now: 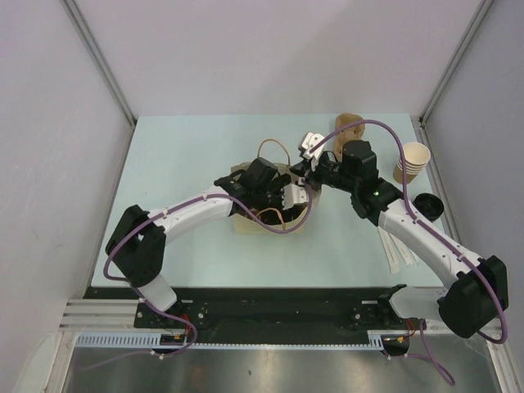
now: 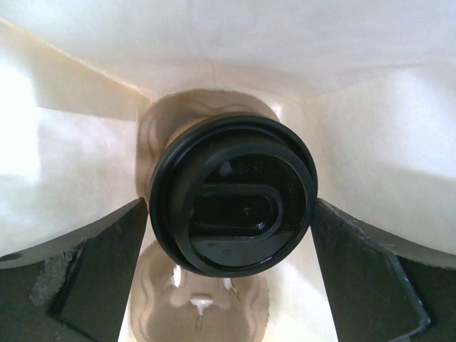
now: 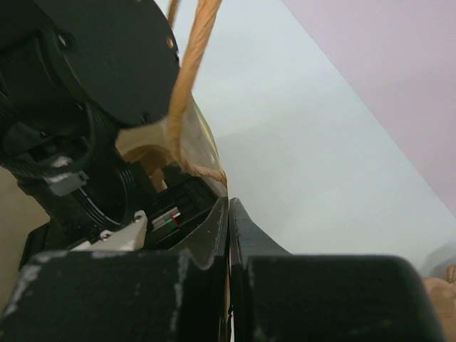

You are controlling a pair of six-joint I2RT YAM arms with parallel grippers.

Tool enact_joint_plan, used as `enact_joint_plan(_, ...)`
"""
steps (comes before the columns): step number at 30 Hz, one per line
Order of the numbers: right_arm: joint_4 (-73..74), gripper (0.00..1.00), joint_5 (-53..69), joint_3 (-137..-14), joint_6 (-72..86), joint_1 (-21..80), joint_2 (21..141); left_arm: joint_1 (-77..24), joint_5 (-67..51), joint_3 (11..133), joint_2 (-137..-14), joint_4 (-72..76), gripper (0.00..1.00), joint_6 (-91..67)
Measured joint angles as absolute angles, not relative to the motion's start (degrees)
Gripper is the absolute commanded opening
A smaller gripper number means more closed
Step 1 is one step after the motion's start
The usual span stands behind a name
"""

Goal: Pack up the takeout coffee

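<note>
One bag [image 2: 370, 107]; one lidded cup [image 2: 233, 204]

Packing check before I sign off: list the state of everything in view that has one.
paper bag: open, rim pinched by the right gripper.
takeout coffee: lidded, upright inside the paper bag, not gripped.
left gripper: open, straddling the takeout coffee.
right gripper: shut on the bag rim.
spare cups: stacked, upright, unlidded.
loose lid: on no cup, beside the stack.
</note>
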State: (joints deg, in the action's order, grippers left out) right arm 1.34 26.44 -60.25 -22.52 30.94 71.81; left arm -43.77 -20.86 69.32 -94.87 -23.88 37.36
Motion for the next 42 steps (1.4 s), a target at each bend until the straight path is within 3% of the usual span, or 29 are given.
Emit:
enact_joint_plan(26, 0.8, 0.0, 27.0, -60.3, -22.8, 29.6, 73.3, -42.0, -28.4, 78.6, -86.9, -31.7, 0.97, 36.4)
enact_joint_plan(42, 0.0, 0.0, 26.4, -60.3, -24.3, 29.4, 74.6, -40.3, -34.3, 88.6, -83.1, -40.9, 0.71, 33.7)
